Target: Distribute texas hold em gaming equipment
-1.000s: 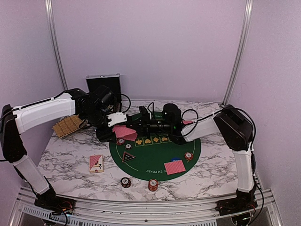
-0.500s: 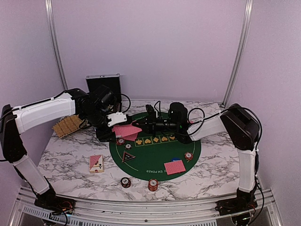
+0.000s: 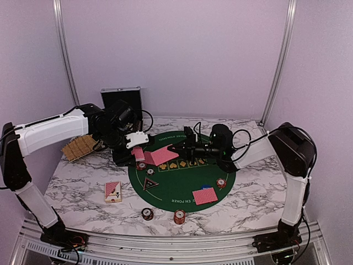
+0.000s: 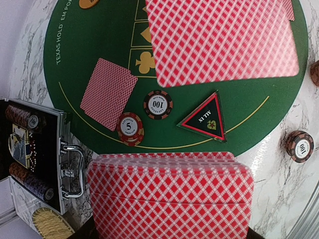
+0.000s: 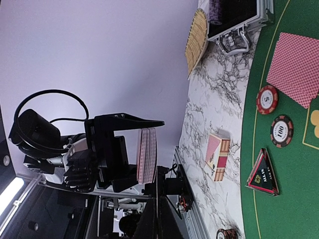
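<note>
Right gripper (image 3: 177, 149) is pinched shut on one red-backed card (image 3: 162, 156), held flat over the far left part of the green mat (image 3: 165, 190); the left gripper (image 3: 134, 146), just beside it, is clamped on the deck (image 4: 169, 194). Judged partway: dealt cards (image 3: 205, 195) lie face down on the mat and chips (image 3: 221, 183) and a triangular button (image 3: 150, 184) are out, but most of the deck and the chips in the case (image 4: 59, 164) remain. Held card looks thin, flat and unbent, with a red diamond back.
</note>
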Motion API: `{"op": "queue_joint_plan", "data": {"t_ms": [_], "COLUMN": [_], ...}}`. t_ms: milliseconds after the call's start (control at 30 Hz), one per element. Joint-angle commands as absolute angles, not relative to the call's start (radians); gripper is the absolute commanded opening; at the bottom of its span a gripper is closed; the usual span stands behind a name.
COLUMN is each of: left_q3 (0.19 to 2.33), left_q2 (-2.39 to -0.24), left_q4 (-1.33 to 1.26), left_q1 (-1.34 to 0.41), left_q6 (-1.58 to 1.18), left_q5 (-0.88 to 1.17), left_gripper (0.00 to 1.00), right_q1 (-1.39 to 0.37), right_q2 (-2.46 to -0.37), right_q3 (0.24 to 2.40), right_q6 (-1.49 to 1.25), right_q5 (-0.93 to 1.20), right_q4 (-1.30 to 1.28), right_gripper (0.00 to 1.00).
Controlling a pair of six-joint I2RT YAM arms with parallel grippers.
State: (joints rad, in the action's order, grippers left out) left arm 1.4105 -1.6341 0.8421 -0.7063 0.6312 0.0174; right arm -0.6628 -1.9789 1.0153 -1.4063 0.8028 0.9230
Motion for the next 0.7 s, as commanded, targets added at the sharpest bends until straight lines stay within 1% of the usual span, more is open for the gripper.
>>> {"op": "queue_joint_plan", "data": {"t_ms": [0, 167, 367, 500, 667], "left_q3": [1.404, 1.403, 1.403, 1.404, 1.404], "left_q2": [-1.618, -1.617, -1.616, -1.62, -1.62], "left_q4": [0.841, 0.841, 0.841, 0.842, 0.842], "left_q1": [-0.71, -0.71, -0.71, -0.71, -0.71], "left_q6": [0.627, 0.626, 0.624, 0.627, 0.627], "left_q5": [0.012, 0.012, 0.02, 0.021, 0.023], "left_gripper": [0.0, 0.0, 0.0, 0.0, 0.0], "right_q1": [-0.641, -0.609, -0.559, -0.516, -0.5], "right_q2": [-1.917, -1.843, -1.661, -1.564, -1.541], "right_q3": [0.958, 0.819, 0.644, 0.547, 0.494], "right_q6": [-1.411, -1.406, -1.186, -1.08, -1.013], "right_q5": [0.821, 0.835, 0.814, 0.776, 0.759], "right_q4": [0.989, 1.016, 0.718, 0.563, 0.485], "right_gripper": [0.0, 0.0, 0.0, 0.0, 0.0]}}
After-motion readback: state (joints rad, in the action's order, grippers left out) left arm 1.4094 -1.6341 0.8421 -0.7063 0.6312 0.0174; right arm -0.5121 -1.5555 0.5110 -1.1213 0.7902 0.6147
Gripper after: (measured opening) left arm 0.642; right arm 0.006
